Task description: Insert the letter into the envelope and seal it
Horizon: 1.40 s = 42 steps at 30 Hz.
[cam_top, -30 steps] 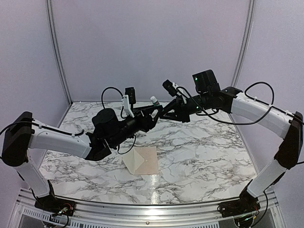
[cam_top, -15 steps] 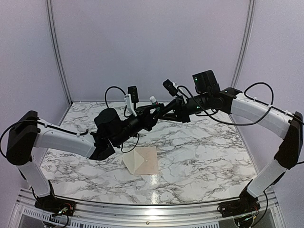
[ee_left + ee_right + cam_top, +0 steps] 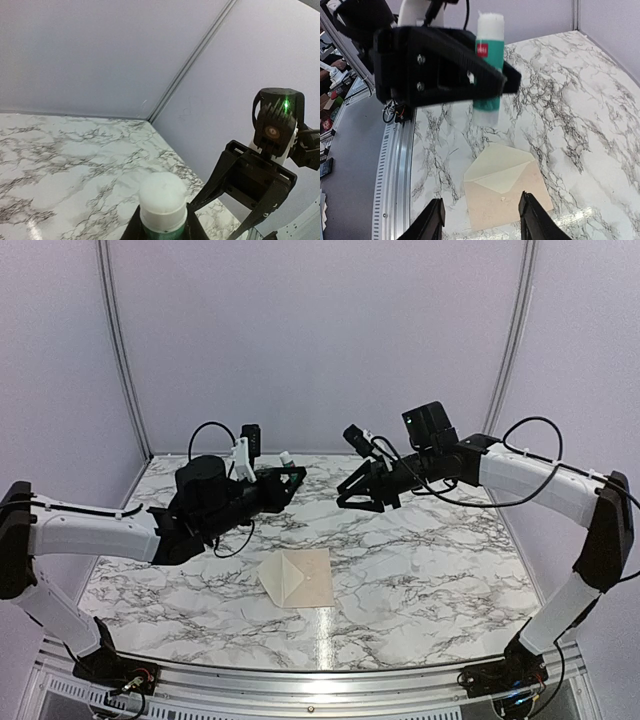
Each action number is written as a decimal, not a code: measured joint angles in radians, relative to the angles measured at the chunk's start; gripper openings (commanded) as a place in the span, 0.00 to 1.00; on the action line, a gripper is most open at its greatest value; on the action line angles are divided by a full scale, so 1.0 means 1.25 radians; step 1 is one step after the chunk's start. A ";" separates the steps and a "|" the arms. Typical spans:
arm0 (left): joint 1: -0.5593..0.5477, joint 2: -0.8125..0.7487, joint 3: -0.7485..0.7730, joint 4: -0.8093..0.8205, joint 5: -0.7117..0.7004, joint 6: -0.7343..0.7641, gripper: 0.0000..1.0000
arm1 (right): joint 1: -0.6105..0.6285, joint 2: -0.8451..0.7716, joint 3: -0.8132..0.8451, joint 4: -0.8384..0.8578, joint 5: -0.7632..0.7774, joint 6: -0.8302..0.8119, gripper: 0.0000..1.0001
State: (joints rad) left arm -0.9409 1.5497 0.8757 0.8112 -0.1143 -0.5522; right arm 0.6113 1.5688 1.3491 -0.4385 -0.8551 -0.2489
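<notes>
The envelope (image 3: 298,578) lies flat near the table's front, and in the right wrist view the envelope (image 3: 507,192) shows its triangular flap folded open toward the upper left. The letter is hidden; no separate sheet shows. My left gripper (image 3: 296,476) hangs above the table's back left, shut on a green glue stick (image 3: 285,461) with white ends. The left wrist view shows the glue stick's (image 3: 163,196) white end sticking up between the left gripper's (image 3: 162,224) fingers. My right gripper (image 3: 345,498) hovers open and empty a little to the right of the stick. From its own camera the right gripper (image 3: 482,212) frames the envelope far below.
The marble table (image 3: 430,560) has a metal rail (image 3: 320,680) along its near edge. Pale walls with metal posts close off the back and sides. In the right wrist view the left gripper (image 3: 512,80) and the glue stick (image 3: 487,65) fill the upper left.
The right gripper has opened and let go of the glue stick. The left gripper has shut on the stick and drawn back to the left, so the two grippers now stand apart.
</notes>
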 measured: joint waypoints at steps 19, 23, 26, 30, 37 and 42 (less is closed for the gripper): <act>0.250 -0.125 -0.064 -0.775 0.128 -0.122 0.00 | 0.012 0.345 0.024 -0.094 0.006 -0.033 0.06; 0.249 -0.074 -0.064 -0.781 0.169 -0.124 0.00 | 0.034 0.370 0.040 -0.105 0.016 -0.036 0.05; 0.252 -0.043 -0.064 -0.780 0.190 -0.123 0.00 | 0.053 0.396 0.063 -0.112 0.023 -0.039 0.05; 0.256 -0.005 -0.064 -0.777 0.224 -0.121 0.00 | 0.064 0.427 0.081 -0.119 0.028 -0.041 0.04; 0.256 0.045 -0.064 -0.736 0.282 -0.118 0.00 | 0.066 0.468 0.098 -0.125 0.040 -0.041 0.03; 0.258 0.091 -0.064 -0.694 0.336 -0.117 0.00 | 0.066 0.477 0.099 -0.129 0.057 -0.041 0.01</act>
State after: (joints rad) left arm -0.6186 1.6630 0.7952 -0.0559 0.3061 -0.6987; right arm 0.6941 2.1651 1.4727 -0.5995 -0.7837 -0.3000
